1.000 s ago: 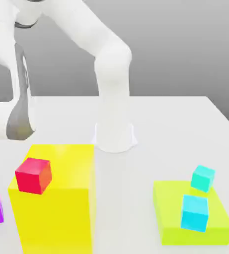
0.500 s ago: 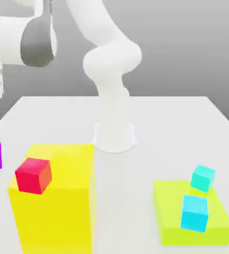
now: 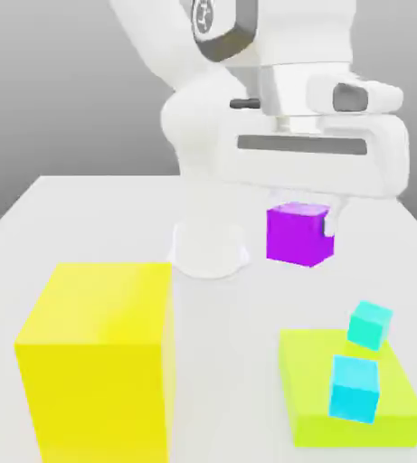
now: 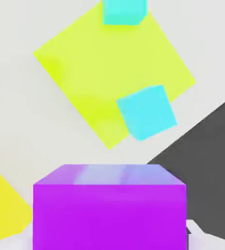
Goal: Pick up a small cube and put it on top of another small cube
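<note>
Swung from the exterior view's left, the white arm's pincer (image 3: 300, 212) grips the small purple plastic cube (image 3: 297, 234) aloft mid-desk (image 3: 85, 217), likely clearing obstacles toward the cyan cubes (image 3: 354, 387) on the lime slab (image 3: 313, 409).

The arm (image 3: 203, 108) hangs bent above the table, its pincer (image 3: 299, 210) clamped shut, pointing down.

The gripper's (image 3: 299, 210) fingers are mostly hidden behind the purple cube (image 3: 298, 234) and under the hand's body. In the hand view, the purple cube's lower part is cut off, as are one cyan cube (image 4: 124, 10) and the big yellow block (image 4: 2, 207)
</note>
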`<state>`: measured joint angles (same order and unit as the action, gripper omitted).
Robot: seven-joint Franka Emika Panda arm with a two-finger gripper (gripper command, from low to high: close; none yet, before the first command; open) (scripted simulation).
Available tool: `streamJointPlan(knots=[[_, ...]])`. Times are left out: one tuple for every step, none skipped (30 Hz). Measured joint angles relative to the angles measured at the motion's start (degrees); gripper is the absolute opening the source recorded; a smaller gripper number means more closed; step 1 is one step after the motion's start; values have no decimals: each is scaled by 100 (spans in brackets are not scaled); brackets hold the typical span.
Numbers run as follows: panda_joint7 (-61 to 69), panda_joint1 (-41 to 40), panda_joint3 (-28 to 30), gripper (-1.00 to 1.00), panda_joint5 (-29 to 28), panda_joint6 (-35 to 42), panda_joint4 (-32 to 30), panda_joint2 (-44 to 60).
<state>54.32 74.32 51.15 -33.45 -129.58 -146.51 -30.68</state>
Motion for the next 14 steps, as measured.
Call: streamJointPlan(knots=[[-80,204,-30,-100,133,-90,-74,155],[-153,417,-47,-100,276,-191,-151,321],[-219,630,-58,-100,425,-297,-226,494],[-261,863,-39,-100,608,-426,-324,687],[-256,1050,16,-100,781,-548,-432,844],[-203,1207,111,-100,934,-721,-510,1021],[-118,1355,234,-100,1086,-930,-571,1221],[-5,1495,364,-100,1255,-1160,-623,1440],[141,1624,485,-100,1457,-1405,-673,1678],[318,1753,601,-100,1701,-1653,-722,1934],[541,1869,694,-100,2006,-1904,-770,2208],[704,1950,756,100,2229,-2074,-803,2397],[704,1950,756,100,2229,-2073,-803,2397],[704,1950,756,100,2229,-2073,-803,2397]])
